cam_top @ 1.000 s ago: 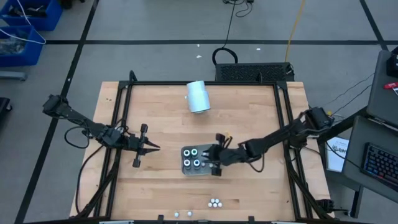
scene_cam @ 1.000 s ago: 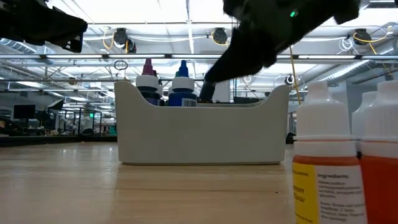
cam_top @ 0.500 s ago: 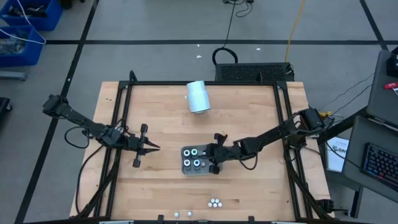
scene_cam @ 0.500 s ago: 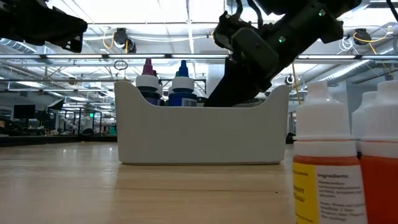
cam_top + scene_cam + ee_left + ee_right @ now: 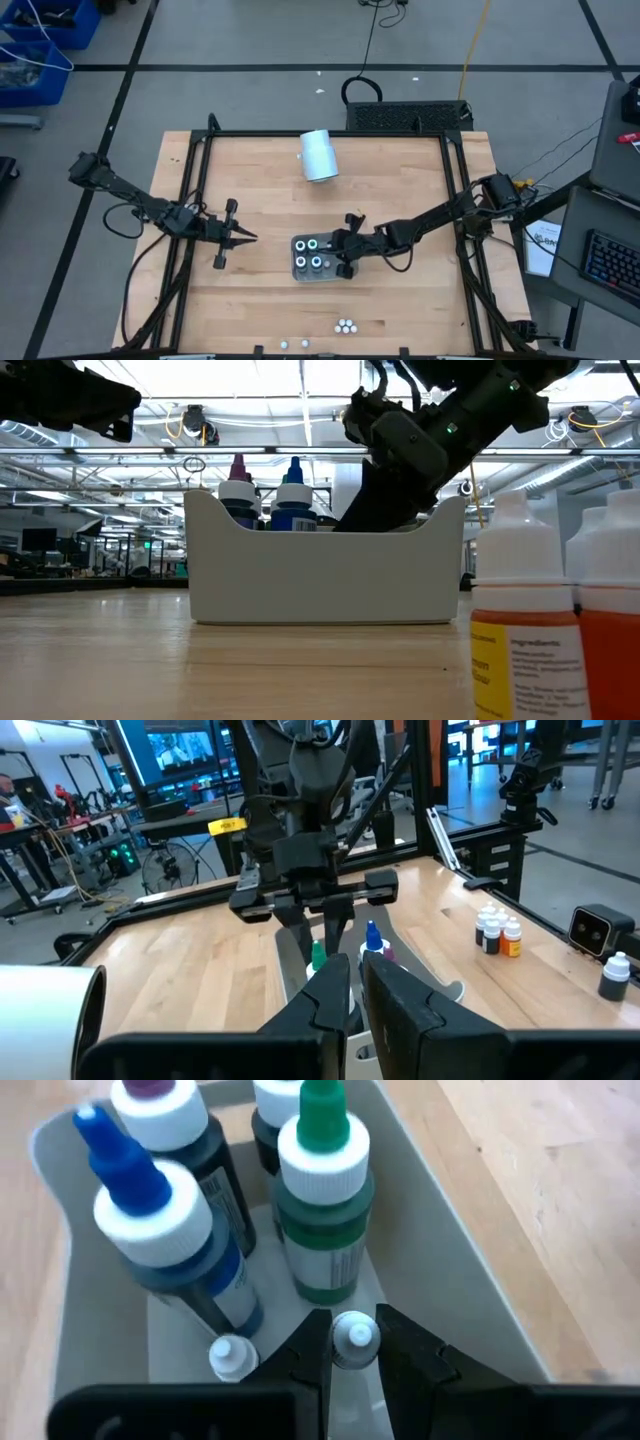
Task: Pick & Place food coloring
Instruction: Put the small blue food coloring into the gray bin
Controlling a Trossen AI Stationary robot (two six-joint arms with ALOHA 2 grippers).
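Note:
A grey tray [image 5: 318, 279] sits mid-table and holds four larger dark food coloring bottles [image 5: 309, 254]. The right wrist view shows their blue [image 5: 150, 1230], green [image 5: 322, 1200] and purple caps, plus a tiny white-capped bottle [image 5: 228, 1358] standing on the tray floor. My right gripper [image 5: 343, 258] reaches into the tray's right end and is shut on another tiny white bottle [image 5: 355, 1338]. My left gripper [image 5: 245, 238] waits shut, left of the tray. More tiny white bottles [image 5: 345, 325] stand near the table's near edge. My right gripper pinches the tiny bottle by its white cap [image 5: 355, 1342] between its two fingers [image 5: 310, 1350]. It comes slanting down from the table's right into the tray [image 5: 325, 575]. The bottle stands upright between the fingers; whether its base rests on the tray floor is hidden.
A pale-blue cylinder [image 5: 318, 156] lies on its side toward the far edge. Orange and yellow labelled bottles [image 5: 520, 610] stand close to the low camera. The dark bottles crowd the tray's left part, right beside my right gripper. Black frame rails run along the table's left and right sides.
My right gripper has moved a little toward the table's left and down, from above the tray's right rim into the tray, and has then held still. My left arm has kept still.

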